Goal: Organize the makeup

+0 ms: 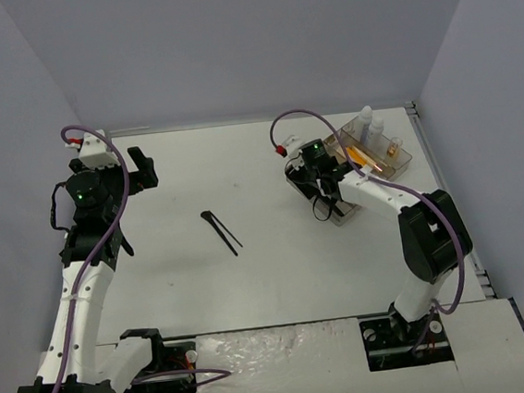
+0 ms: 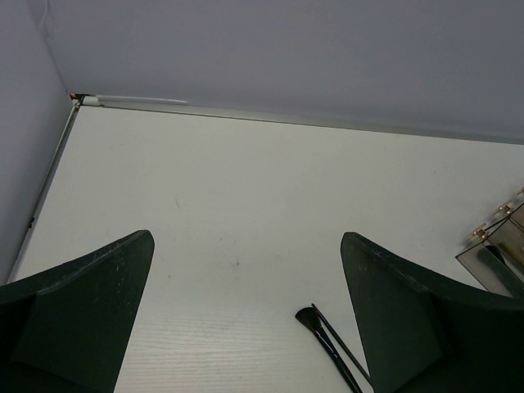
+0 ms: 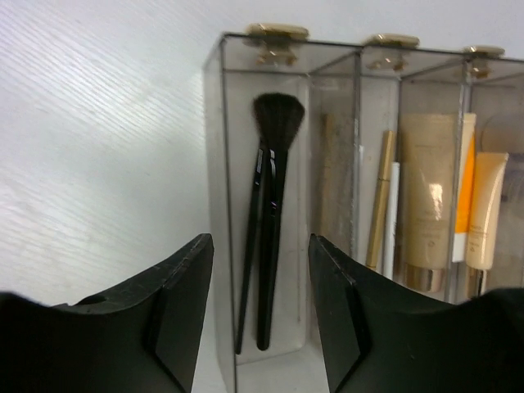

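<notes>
Right tool (image 3: 258, 254) is open and empty, with its fingers spread at the end slot of the tray (image 3: 214, 164). Slot brushes (image 3: 266, 205): two, black, lying side by side in that slot, bristles away from the tool. The next slots hold a gold stick (image 3: 383, 188), a tan tube (image 3: 426, 205) and an orange tube (image 3: 464, 188). White bottles (image 1: 367, 123) stand upright at the tray's far end. The tray sits on the counter (image 1: 252, 290), far right.

Left tool (image 2: 247, 239) is wide open with nothing between the fingers. It is raised over the counter's far left, well apart from the tray. Loose brushes (image 1: 221, 230): two, black and slim, lying flat mid-counter between the arms in a narrow V. They are outside the tray and neither tool touches them.
</notes>
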Controlling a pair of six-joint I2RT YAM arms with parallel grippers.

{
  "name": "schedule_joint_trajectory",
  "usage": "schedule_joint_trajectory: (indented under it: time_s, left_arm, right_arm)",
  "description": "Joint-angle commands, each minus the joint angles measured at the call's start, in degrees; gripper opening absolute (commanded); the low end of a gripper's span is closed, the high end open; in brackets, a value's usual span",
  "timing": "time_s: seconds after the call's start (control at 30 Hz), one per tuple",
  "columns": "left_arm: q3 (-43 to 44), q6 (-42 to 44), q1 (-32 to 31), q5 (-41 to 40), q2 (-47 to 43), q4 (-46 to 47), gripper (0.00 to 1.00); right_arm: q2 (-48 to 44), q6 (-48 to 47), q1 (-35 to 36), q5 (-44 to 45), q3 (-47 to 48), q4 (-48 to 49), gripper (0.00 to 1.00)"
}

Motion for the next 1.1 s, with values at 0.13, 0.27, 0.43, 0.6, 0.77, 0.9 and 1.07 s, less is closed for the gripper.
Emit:
schedule_joint_trajectory:
  time_s: [0.13,0.27,0.43,0.6,0.77,0.9,1.07]
  left_arm:
    - [1.4,-0.9,0.5,0.7,0.1,4.8,0.97]
    - [1.3,-0.9,0.5,0.8,0.2,4.9,0.97]
    - [1.3,-0.7,0.4,0.8,0.2,4.9,0.97]
    - [1.2,-0.5,0.5,0.5,0.1,4.9,0.97]
    - [1.4,-0.6,0.5,0.7,0.2,4.9,0.97]
    - [1.4,-0.6,0.5,0.7,0.2,4.9,0.97]
    - [1.4,-0.6,0.5,0.7,0.3,4.9,0.97]
  right_arm:
    - [0.5,10.2,13.8,-6.2,3.0,8.0,0.48]
    - [6.9,12.4,19.0,-6.3,6.3,9.5,0.48]
    - [14.5,12.6,23.4,-4.6,12.0,10.1,0.46]
    - [18.8,12.9,24.1,-4.6,15.3,10.6,0.42]
    - [20.9,13.1,24.7,-5.4,17.4,10.6,0.40]
    - [22.4,13.6,25.4,-5.7,18.7,10.7,0.40]
    - [24.2,14.6,25.6,-5.2,19.7,11.2,0.40]
